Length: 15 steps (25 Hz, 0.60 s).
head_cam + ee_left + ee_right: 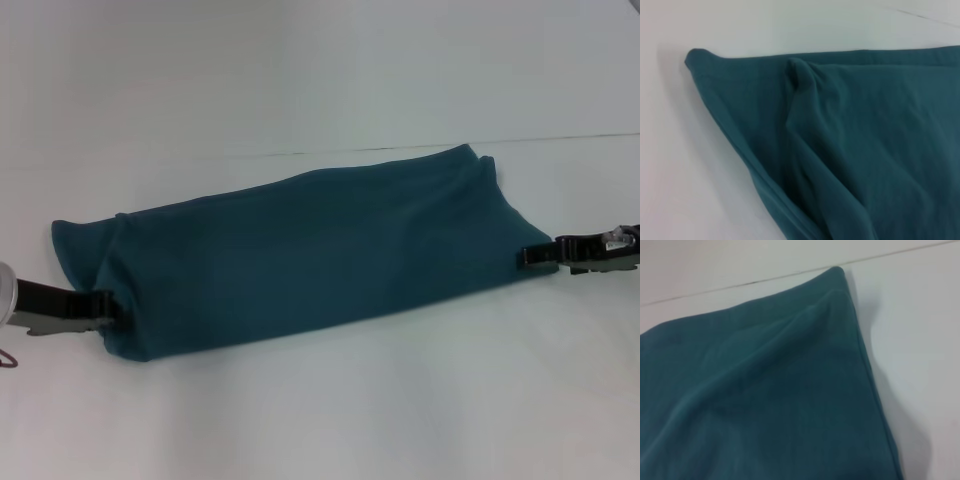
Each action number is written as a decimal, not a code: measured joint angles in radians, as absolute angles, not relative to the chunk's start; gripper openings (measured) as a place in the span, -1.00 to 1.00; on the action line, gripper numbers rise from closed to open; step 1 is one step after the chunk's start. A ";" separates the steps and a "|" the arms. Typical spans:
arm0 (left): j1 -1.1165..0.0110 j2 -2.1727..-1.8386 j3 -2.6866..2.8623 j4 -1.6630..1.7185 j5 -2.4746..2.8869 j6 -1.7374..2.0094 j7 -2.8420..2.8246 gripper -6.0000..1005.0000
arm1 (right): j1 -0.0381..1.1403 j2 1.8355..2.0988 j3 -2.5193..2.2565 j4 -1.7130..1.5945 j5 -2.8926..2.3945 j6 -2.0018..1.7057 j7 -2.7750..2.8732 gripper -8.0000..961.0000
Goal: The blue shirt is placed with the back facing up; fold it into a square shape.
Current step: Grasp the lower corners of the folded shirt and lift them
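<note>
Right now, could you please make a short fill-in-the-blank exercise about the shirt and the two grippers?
1. The blue shirt lies folded into a long ____ on the white table.
2. The left gripper is at the shirt's ____ end.
3. The right gripper meets the shirt at its ____ end.
4. The side of the shirt facing up shows ____ lettering.

Missing words: band; left; right; no
</note>
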<state>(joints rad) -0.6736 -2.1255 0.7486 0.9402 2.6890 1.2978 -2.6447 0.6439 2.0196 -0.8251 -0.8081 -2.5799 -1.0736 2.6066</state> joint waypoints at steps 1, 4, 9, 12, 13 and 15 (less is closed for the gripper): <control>-0.673 -2.126 0.749 0.940 2.689 1.298 -2.644 -0.78 | 0.644 2.021 -0.825 -0.808 -2.580 -1.068 2.606 0.88; -0.672 -2.126 0.749 0.940 2.689 1.298 -2.643 -0.78 | 0.649 2.024 -0.826 -0.797 -2.581 -1.057 2.606 0.87; -0.671 -2.126 0.749 0.940 2.689 1.298 -2.641 -0.78 | 0.666 2.024 -0.828 -0.757 -2.584 -1.039 2.602 0.85; -0.670 -2.126 0.749 0.940 2.689 1.298 -2.641 -0.78 | 0.671 2.025 -0.829 -0.745 -2.584 -1.028 2.599 0.84; -0.670 -2.126 0.749 0.940 2.689 1.298 -2.641 -0.78 | 0.671 2.025 -0.830 -0.742 -2.584 -1.024 2.599 0.84; -0.670 -2.126 0.749 0.940 2.689 1.298 -2.640 -0.78 | 0.671 2.026 -0.835 -0.739 -2.584 -1.016 2.599 0.83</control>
